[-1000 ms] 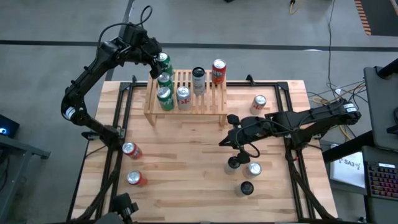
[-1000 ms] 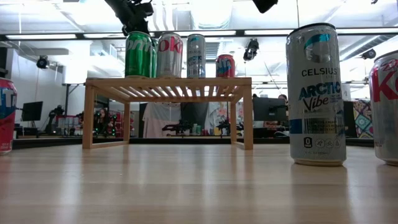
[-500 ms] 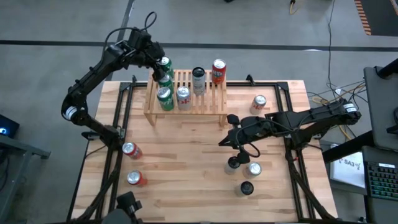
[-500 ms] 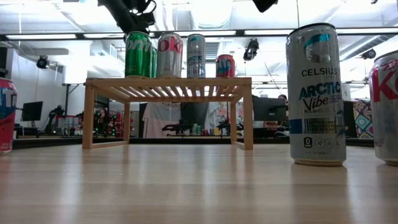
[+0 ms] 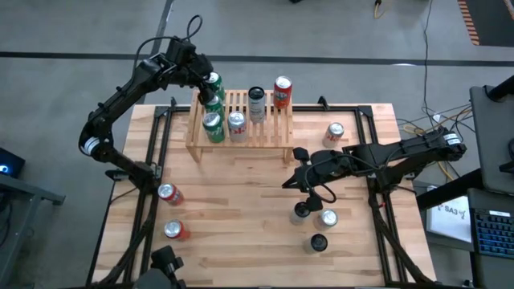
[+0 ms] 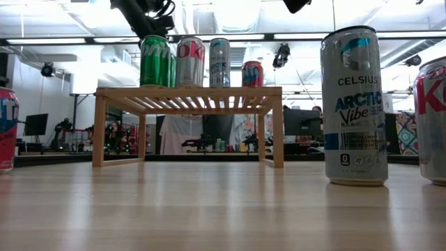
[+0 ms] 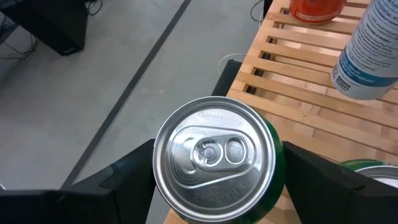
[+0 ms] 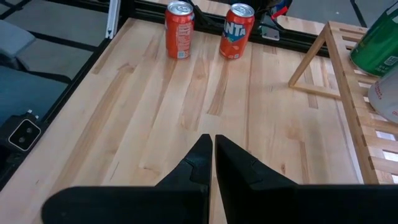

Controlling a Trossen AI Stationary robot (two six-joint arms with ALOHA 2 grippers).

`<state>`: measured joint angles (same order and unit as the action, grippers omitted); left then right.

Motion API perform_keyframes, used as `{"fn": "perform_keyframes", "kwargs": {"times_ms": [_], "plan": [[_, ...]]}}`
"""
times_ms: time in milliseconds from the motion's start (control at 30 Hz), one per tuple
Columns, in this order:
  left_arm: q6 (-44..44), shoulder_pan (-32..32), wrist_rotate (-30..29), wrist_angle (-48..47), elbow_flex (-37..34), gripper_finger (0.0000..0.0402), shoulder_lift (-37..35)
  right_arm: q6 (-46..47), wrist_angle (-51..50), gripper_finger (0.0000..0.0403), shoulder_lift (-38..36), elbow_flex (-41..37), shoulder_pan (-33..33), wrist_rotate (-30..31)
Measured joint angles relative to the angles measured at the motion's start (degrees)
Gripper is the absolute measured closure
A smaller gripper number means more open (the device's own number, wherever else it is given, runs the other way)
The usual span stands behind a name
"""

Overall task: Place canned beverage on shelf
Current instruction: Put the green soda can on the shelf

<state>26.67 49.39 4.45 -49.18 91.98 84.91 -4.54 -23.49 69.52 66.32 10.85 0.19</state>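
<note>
A green can (image 7: 214, 158) with a silver top is at the far left corner of the light-wood shelf (image 5: 249, 132), and my left gripper (image 5: 205, 83) is shut on it. Along the shelf's left side two more green cans (image 5: 213, 126) stand in a row, beside a silver can (image 5: 237, 124). Farther back are a tall pale can (image 5: 256, 103) and a red can (image 5: 282, 91). In the low view the front green can (image 6: 155, 61) hides the held one. My right gripper (image 5: 287, 183) hangs shut over the table's right middle. My left gripper pinches the green can between its two fingers (image 7: 134, 177), one on each opposite side of the can's wall (image 7: 277, 155) just below the top rim. The fingers slant down from the far left. The can stands upright. Its bottom is hidden, so I cannot tell whether it rests on the slats.
Two red cans (image 5: 169, 193) (image 5: 175, 230) stand on the table's near left. A silver can (image 5: 335, 131) is at the far right. Three more cans (image 5: 319, 229) cluster just near of my right gripper. The table's middle (image 5: 233, 201) is bare wood.
My left gripper has sunk a little with the green can at the shelf's far left corner. The can stays upright.
</note>
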Motion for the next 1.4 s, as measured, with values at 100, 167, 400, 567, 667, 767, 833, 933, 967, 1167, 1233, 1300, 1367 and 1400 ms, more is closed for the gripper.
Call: {"fn": "perform_keyframes", "kwargs": {"times_ms": [100, 167, 400, 567, 667, 767, 833, 933, 967, 1167, 1233, 1300, 1367, 1400], "plan": [[-0.2, 0.0, 0.0, -0.1, 0.0, 0.0120, 0.0, 0.0, 0.0, 0.0394, 0.0, 0.0, 0.0, 0.0], [-0.4, 0.0, 0.0, -0.1, 0.0, 0.0120, 0.0, 0.0, 0.0, 0.0394, 0.0, 0.0, 0.0, 0.0], [-0.7, 0.0, 0.0, -0.1, 0.0, 0.0113, 0.0, 0.0, 0.1, 0.0394, 0.0, 0.0, 0.0, 0.0], [-0.7, 0.0, 0.0, -0.1, 0.0, 0.0112, 0.0, 0.0, 0.1, 0.0394, 0.0, 0.0, 0.0, 0.0], [-0.7, 0.0, -0.1, -0.1, 0.0, 0.0111, 0.0, 0.0, 0.1, 0.0394, 0.0, 0.0, 0.0, 0.0], [-0.7, -0.1, -1.4, 0.1, 0.0, 0.0111, 0.0, 0.0, 0.1, 0.0394, 0.0, 0.0, 0.0, 0.0], [-0.6, 0.0, -1.5, 0.1, 0.0, 0.0110, 0.0, 0.0, 0.1, 0.0394, 0.0, 0.0, 0.0, 0.0], [-0.5, 0.0, -1.5, 0.1, 0.0, 0.0110, 0.0, 0.0, 0.1, 0.0394, 0.0, 0.0, 0.0, 0.0], [-0.5, 0.0, -1.5, 0.1, 0.0, 0.0110, 0.0, 0.0, 0.1, 0.0394, 0.0, 0.0, 0.0, 0.0], [-0.6, 0.0, -1.5, 0.4, -0.1, 0.0110, 0.0, 0.0, 0.1, 0.0394, 0.0, 0.0, 0.0, 0.0], [-0.8, 0.0, -1.5, 0.4, -0.1, 0.0110, 0.0, 0.0, 0.1, 0.0394, 0.0, 0.0, 0.0, 0.0], [-0.8, 0.0, -1.5, 0.3, -0.1, 0.0110, 0.0, 0.0, 0.1, 0.0394, 0.0, 0.0, 0.0, 0.0], [-0.9, 0.0, -1.5, 0.3, -0.1, 0.0109, 0.0, 0.0, 0.2, 0.0394, 0.0, 0.0, 0.0, 0.0], [-1.0, 0.0, -1.5, 0.3, -0.1, 0.0109, 0.1, 0.0, 0.2, 0.0394, 0.0, 0.0, 0.0, 0.0]]}}
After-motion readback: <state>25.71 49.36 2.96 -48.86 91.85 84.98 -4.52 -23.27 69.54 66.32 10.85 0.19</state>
